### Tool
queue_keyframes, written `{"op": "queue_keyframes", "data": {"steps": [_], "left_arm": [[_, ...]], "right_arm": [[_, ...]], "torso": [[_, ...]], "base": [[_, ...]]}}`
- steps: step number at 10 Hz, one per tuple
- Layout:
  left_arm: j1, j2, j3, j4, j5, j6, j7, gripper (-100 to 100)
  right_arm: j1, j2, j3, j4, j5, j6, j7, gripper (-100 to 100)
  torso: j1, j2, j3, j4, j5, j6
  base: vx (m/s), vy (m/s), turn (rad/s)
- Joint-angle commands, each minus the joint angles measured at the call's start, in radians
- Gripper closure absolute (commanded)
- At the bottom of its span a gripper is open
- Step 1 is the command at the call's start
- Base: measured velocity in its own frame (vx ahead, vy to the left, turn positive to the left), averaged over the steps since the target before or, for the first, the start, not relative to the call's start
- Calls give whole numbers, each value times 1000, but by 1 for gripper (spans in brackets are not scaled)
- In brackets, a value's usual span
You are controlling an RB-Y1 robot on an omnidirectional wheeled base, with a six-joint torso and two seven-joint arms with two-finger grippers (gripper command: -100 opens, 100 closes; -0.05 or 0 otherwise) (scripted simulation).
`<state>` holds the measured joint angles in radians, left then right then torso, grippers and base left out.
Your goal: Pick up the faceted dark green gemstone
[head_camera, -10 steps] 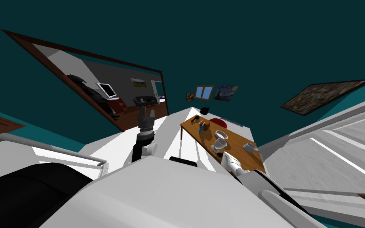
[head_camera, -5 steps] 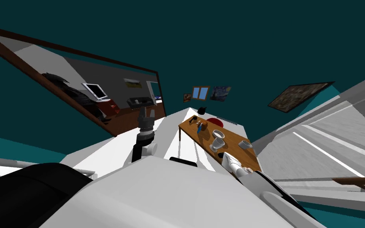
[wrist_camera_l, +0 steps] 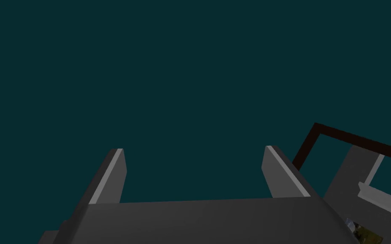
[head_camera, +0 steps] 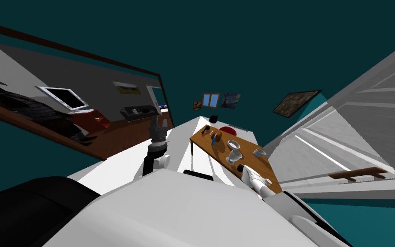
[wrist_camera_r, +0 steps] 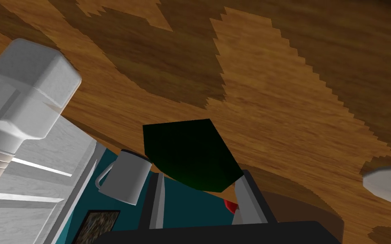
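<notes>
Right tool (wrist_camera_r: 199, 176) pinches the dark green gemstone (wrist_camera_r: 188, 150) at the near end of the wooden desk (wrist_camera_r: 283, 80), its two thin fingers (wrist_camera_r: 159, 199) pressed against opposite sides of the stone. The grasp looks made. Whether the stone is off the wood cannot be told from these views, so what seems left is a clean lift clear of the desk.

The stone reads as a blocky, flat-faced solid with straight edges and sharp corners. Its green is so deep that it is almost black, and its faces show no shine. Slanted facets under narrow blades suggest it could twist or slip if the squeeze is off-centre.

To the left of the desk, the left tool (wrist_camera_l: 194, 169) stands raised above the white floor (head_camera: 181, 139), fingers spread wide with nothing between them.

Farther along the desk stand a white stemmed cup (head_camera: 234, 157), a shallow white bowl (head_camera: 233, 144) behind it and a small white mug (head_camera: 258, 153) toward the right edge. At the far end lie a brownish-orange object (head_camera: 219, 136) and a small blue one (head_camera: 213, 140), too small to name. Beyond the desk, a red round shape (head_camera: 226, 128) sits low against the teal wall (head_camera: 256, 51), where framed pictures (head_camera: 211, 100) hang.
</notes>
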<state>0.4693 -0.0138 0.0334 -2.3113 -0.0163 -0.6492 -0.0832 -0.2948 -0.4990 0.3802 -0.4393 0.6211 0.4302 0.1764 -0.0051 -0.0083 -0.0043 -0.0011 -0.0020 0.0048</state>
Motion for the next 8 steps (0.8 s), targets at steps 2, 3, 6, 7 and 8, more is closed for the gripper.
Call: {"op": "queue_keyframes", "data": {"steps": [2, 3, 6, 7, 8], "left_arm": [[0, 0, 0, 0, 0, 0, 0, 0], [0, 0, 0, 0, 0, 0, 0, 0], [0, 0, 0, 0, 0, 0, 0, 0], [0, 0, 0, 0, 0, 0, 0, 0], [0, 0, 0, 0, 0, 0, 0, 0]], "right_arm": [[6, -11, 3, 0, 36, -58, -2, 100], [23, -25, 2, -27, 51, -91, 21, 100], [59, -52, -1, -90, 82, -158, 68, 100], [59, -52, -1, -90, 82, -167, 68, 100], [77, -66, -3, -120, 97, -203, 92, 100]], "torso": [[-1, 2, 1, 1, -1, -2], [2, 0, 1, 0, 0, 0], [4, -5, -3, -1, 0, -1], [6, -5, -3, -1, 0, -1], [4, -3, -2, 0, 0, -1]], "base": [[71, 58, -159], [205, 144, -419], [175, 125, -393], [122, 136, -357], [139, 156, -416]]}}
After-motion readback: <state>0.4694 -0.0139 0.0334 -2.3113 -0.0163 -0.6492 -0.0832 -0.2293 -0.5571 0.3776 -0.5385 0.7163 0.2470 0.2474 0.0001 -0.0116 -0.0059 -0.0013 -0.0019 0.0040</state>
